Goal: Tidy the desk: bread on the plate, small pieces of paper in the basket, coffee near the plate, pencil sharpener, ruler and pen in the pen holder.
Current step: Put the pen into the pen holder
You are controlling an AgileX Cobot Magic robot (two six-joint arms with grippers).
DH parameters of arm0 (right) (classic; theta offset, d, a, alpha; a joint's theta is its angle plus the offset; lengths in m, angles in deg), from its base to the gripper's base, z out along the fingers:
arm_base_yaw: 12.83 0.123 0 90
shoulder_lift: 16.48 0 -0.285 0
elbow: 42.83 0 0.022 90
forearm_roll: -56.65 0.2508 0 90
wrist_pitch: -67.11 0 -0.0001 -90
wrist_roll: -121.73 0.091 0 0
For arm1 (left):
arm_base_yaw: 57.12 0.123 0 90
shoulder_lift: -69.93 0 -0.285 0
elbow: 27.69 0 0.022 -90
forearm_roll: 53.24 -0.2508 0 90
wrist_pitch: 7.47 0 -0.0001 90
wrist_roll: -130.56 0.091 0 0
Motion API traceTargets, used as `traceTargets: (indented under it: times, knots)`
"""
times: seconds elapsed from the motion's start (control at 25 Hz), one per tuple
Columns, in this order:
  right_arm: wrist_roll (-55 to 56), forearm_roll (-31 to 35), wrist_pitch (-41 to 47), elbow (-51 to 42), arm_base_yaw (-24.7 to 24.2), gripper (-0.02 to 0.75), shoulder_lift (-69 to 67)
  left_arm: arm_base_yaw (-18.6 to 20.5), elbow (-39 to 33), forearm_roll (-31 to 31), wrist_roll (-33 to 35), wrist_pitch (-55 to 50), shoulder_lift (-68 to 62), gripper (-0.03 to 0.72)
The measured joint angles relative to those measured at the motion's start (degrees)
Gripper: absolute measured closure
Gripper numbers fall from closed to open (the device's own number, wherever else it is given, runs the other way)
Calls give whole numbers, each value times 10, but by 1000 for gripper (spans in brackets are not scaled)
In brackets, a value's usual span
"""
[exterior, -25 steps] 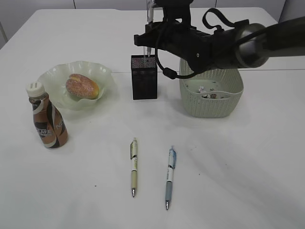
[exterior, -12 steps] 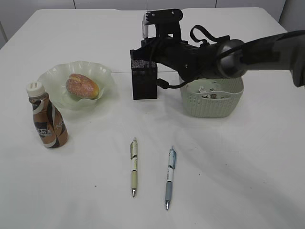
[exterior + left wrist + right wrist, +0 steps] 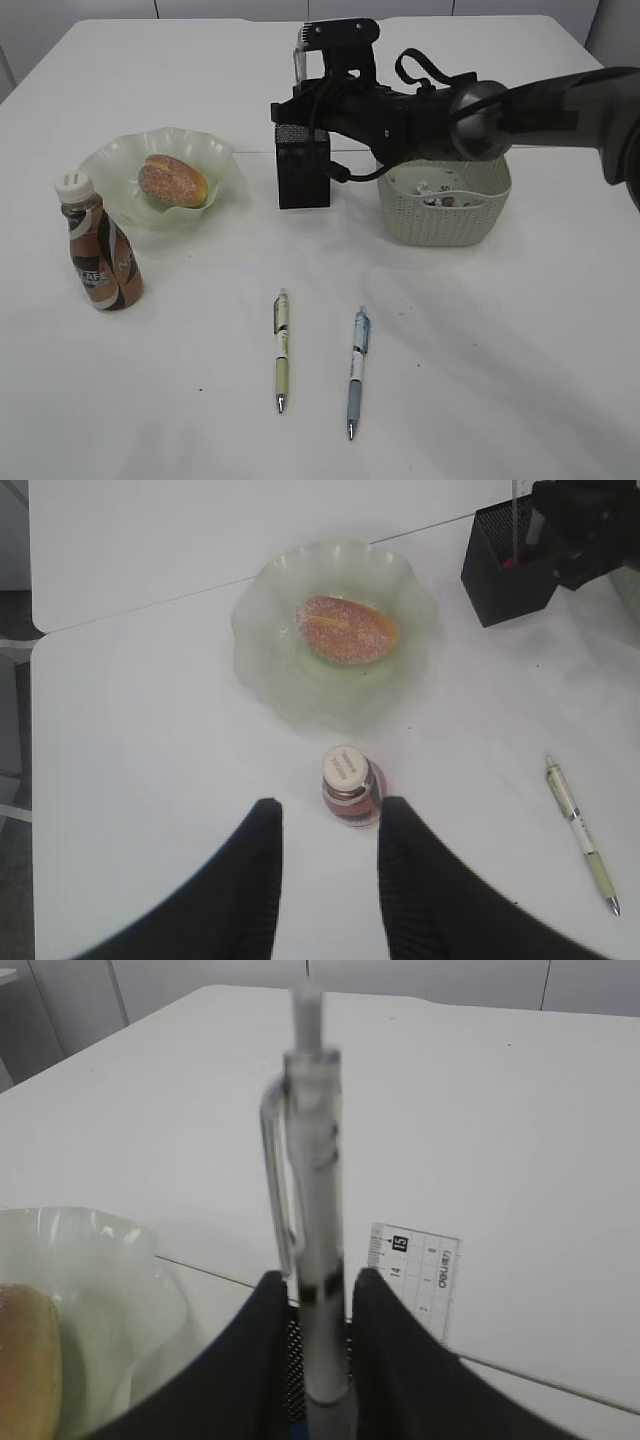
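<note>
At the far left of the desk (image 3: pixel 480 350) stands the coffee (image 3: pixel 98 245), a curvy bottle of brown drink with a swirled brown, black and white label and a cream cap, upright and just beside the plate (image 3: pixel 110 160). The left gripper (image 3: pixel 328 830) hangs above the bottle with its two dark fingers parted and nothing between them. The plate is a pale-green glassy dish with a ruffled rim, and the bread (image 3: pixel 172 181), an oval golden bun with a sugary speckled top, lies in it. Nearer the front edge, two pens lie side by side on the bare top, a cream one (image 3: pixel 282 350) and a blue-grey one (image 3: pixel 355 372), tips toward the camera. Behind them stands the pen holder (image 3: pixel 302 167), a black mesh cup; the clear ruler (image 3: pixel 415 1278) stands upright in it. The right gripper (image 3: pixel 318 1360) sits over the cup, with a clear white pen (image 3: pixel 315 1240) upright between its narrowly set fingers; whether they clamp it I cannot tell. At the right, the sage-green basket (image 3: pixel 450 222) holds small crumpled scraps of paper (image 3: pixel 436 193).
</note>
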Motion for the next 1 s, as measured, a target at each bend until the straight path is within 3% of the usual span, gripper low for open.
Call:
traceTargets:
  times: [0.2, 0.32, 0.72, 1.0]
  knots:
    - [0, 1, 11, 1, 0, 409, -5, 0, 0, 0, 0, 0, 0, 445]
    - [0, 1, 21, 2, 0, 374, -7, 0, 0, 0, 0, 0, 0, 445]
    - [1, 2, 169, 2, 0, 363, 77, 0, 0, -8, 0, 0, 0, 447]
    - [1, 41, 419, 3, 0, 411, 187, 0, 0, -17, 0, 0, 0, 447]
